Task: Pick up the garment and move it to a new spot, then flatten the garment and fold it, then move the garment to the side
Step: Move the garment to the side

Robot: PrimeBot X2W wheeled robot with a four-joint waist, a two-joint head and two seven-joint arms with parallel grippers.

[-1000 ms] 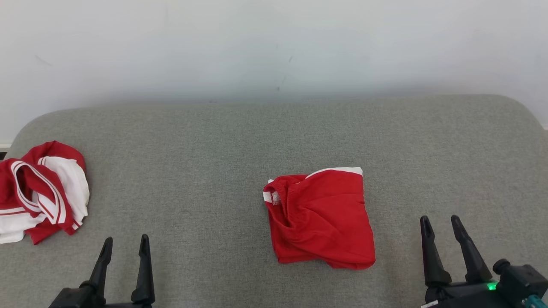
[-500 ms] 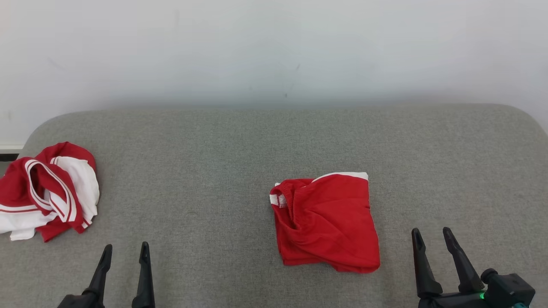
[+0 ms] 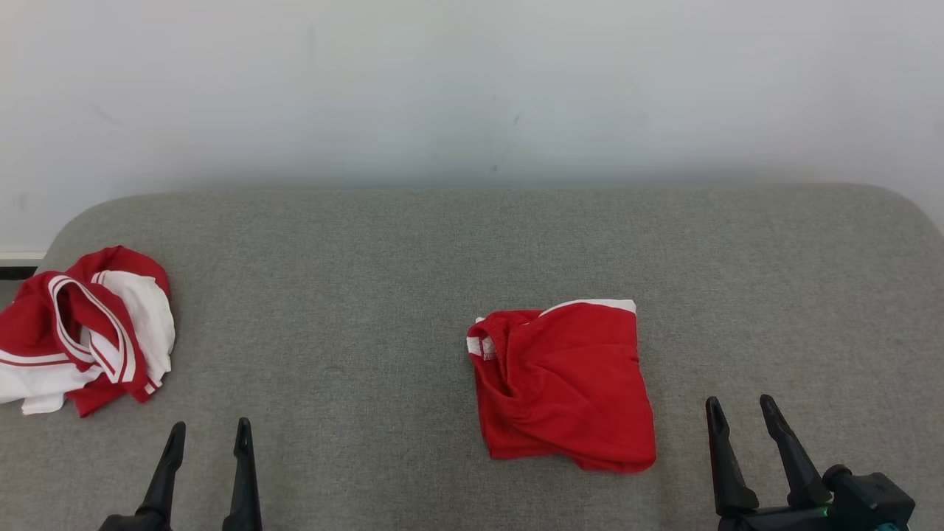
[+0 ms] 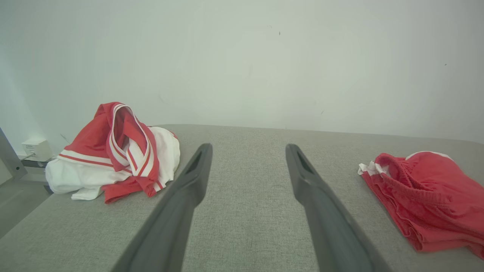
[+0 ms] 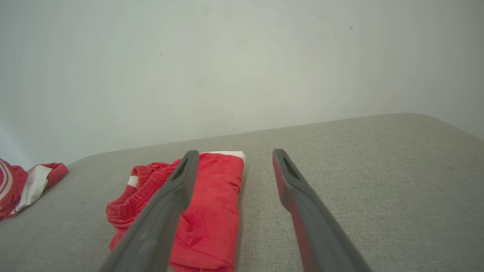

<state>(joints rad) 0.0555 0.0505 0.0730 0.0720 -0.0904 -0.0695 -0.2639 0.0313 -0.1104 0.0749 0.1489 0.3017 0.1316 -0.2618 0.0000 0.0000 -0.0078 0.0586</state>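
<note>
**Red garment lies folded on grey counter, both claws wide and empty**

A red garment (image 3: 564, 387), folded into a rough square with a white band along its far edge and its gathered waistband turned to the left, lies flat on the padded grey counter (image 3: 369, 280), right of centre and towards the near edge. In the right wrist view the same garment (image 5: 211, 211) sits partly behind that arm's left finger; in the left wrist view it (image 4: 431, 196) lies off to the right.

Just to its right and a little nearer the robot, the right claw (image 3: 740, 404) hovers with its two dark fingers spread fully apart, gripping nothing and clear of the cloth. The left claw (image 3: 209, 428) waits at the lower left, equally wide and empty, over bare fabric.

Well apart, at the counter's left end, a second red-and-white garment (image 3: 81, 332) sits in a crumpled heap, its striped trim uppermost. A plain white wall (image 3: 472, 88) rises behind the counter.
</note>
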